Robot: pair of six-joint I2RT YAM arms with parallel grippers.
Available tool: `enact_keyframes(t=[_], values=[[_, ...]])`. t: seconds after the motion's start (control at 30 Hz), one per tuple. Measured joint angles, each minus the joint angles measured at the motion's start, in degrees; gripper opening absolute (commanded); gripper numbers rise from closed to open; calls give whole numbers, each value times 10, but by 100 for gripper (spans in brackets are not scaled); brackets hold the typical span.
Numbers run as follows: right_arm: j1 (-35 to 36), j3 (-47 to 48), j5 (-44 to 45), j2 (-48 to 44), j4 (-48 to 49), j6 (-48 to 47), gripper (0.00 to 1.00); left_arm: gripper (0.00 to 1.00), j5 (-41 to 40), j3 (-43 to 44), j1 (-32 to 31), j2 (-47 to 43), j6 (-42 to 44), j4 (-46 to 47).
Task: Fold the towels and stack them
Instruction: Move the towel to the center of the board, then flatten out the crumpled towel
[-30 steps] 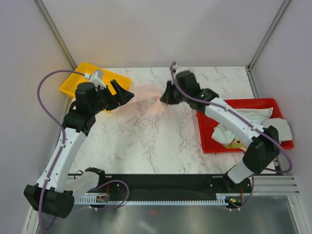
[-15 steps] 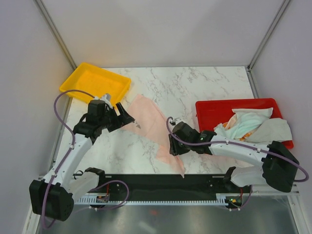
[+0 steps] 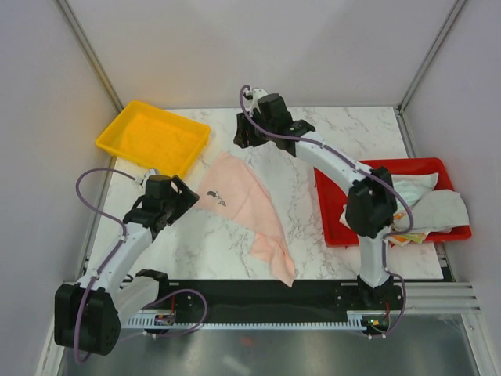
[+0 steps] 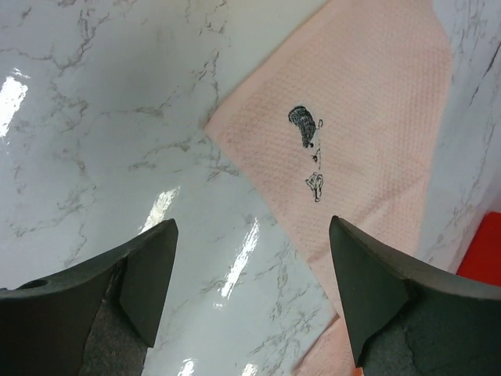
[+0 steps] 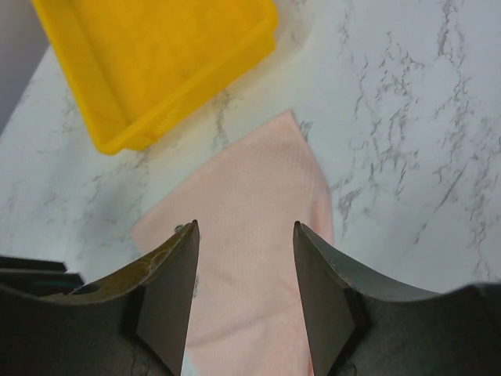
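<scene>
Because the pink towel (image 3: 243, 205) is thin, light and limp, it will likely sag from any pinch, so a corner or hem is the best hold. It lies mostly flat on the worktop (image 3: 352, 129), one corner just ahead of the left gripper (image 4: 252, 227) and its far corner beneath the right gripper (image 5: 246, 227). Both grippers stand with jaws apart, holding nothing. Bare marble flanks the cloth. The yellow tray (image 3: 153, 137) sits beyond the left gripper, and the red tray (image 3: 423, 164) of further towels (image 3: 438, 207) lies well to the right of the right gripper.
</scene>
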Motion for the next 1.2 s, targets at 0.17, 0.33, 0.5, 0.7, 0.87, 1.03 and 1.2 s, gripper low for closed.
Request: enact_keyframes(t=[0.17,0.33,0.5,0.7,0.87,1.03,1.2], values=[[-19,158,-10,195,-19,-31,58,81,1,-7,9,83,-28,52],[-16,223,-20,304,-22,-31,57,77,1,-6,12,166,-42,84],[-16,224,-35,335,-5,-12,56,74,-1,7,12,205,-47,114],[-16,186,-35,330,33,7,35,61,1,31,12,251,-49,139],[-21,47,-18,247,54,13,0,33,8,35,13,267,-48,148],[-28,-171,14,90,45,33,2,29,41,39,6,269,-26,145],[-33,-321,24,-23,52,66,25,49,82,47,-26,259,6,147]])
